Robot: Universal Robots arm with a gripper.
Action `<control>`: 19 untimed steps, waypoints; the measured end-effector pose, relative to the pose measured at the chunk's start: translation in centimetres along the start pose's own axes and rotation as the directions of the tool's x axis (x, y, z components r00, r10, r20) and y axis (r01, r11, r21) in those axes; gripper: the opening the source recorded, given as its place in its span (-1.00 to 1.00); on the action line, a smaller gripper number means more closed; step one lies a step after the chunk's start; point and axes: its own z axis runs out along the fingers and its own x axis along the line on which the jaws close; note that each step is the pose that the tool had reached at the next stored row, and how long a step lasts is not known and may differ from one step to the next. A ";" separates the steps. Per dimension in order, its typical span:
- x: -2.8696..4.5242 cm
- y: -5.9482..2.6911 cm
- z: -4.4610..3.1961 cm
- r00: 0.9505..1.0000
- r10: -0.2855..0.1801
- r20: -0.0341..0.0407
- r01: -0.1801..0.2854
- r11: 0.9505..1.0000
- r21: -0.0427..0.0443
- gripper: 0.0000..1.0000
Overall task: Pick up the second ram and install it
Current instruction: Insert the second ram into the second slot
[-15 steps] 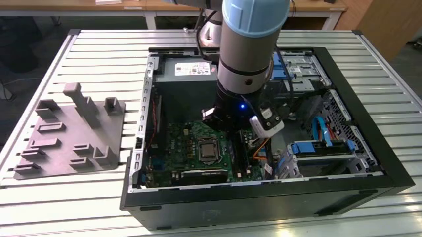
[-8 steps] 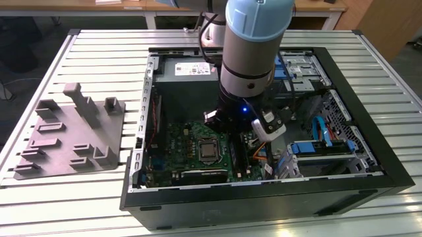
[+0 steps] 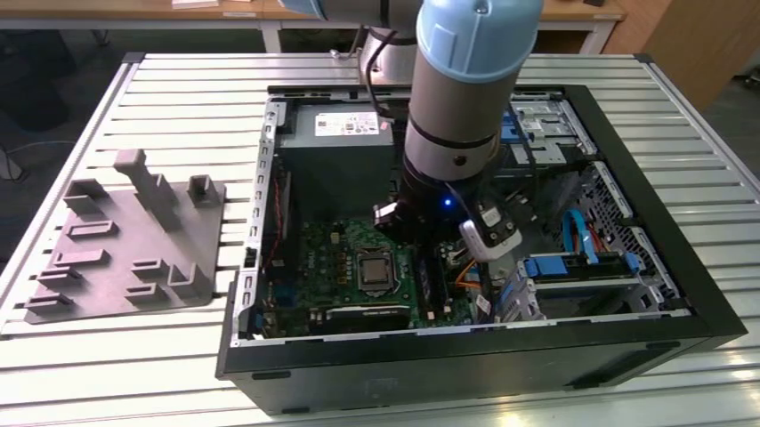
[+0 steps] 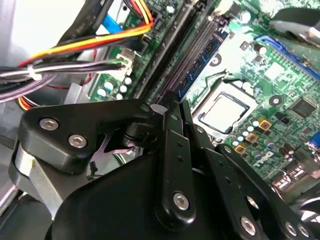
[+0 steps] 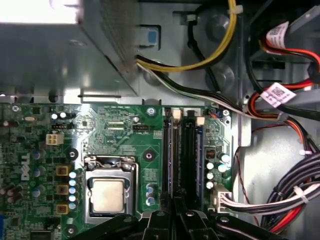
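The gripper (image 5: pixel 174 220), fingers closed together, presses down on the second ram (image 5: pixel 170 155), which sits edge-up in its slot directly beneath, its length running along the slots (image 5: pixel 187 155) beside the processor (image 5: pixel 107 195)

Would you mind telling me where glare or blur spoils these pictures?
In the first wrist view, glare whitens the top of the metal box, while the motherboard is sharp. In the second wrist view, the gripper linkage up close looks soft and the far corner washes out white. The exterior view is evenly lit; the case interior is shadowed.
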 end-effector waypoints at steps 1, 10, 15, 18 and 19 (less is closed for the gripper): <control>-0.05 -0.04 0.02 1.000 0.001 0.000 -0.001 1.000 0.000 -0.72; -0.12 -0.19 0.31 1.000 0.002 0.000 -0.002 1.000 0.001 -0.72; -0.12 -0.23 0.44 1.000 0.004 0.000 -0.004 1.000 0.002 -0.72; -0.13 -0.23 0.30 1.000 0.004 0.001 -0.004 1.000 0.002 -0.72; -0.12 -0.22 0.15 1.000 0.004 0.002 -0.004 1.000 0.002 -0.72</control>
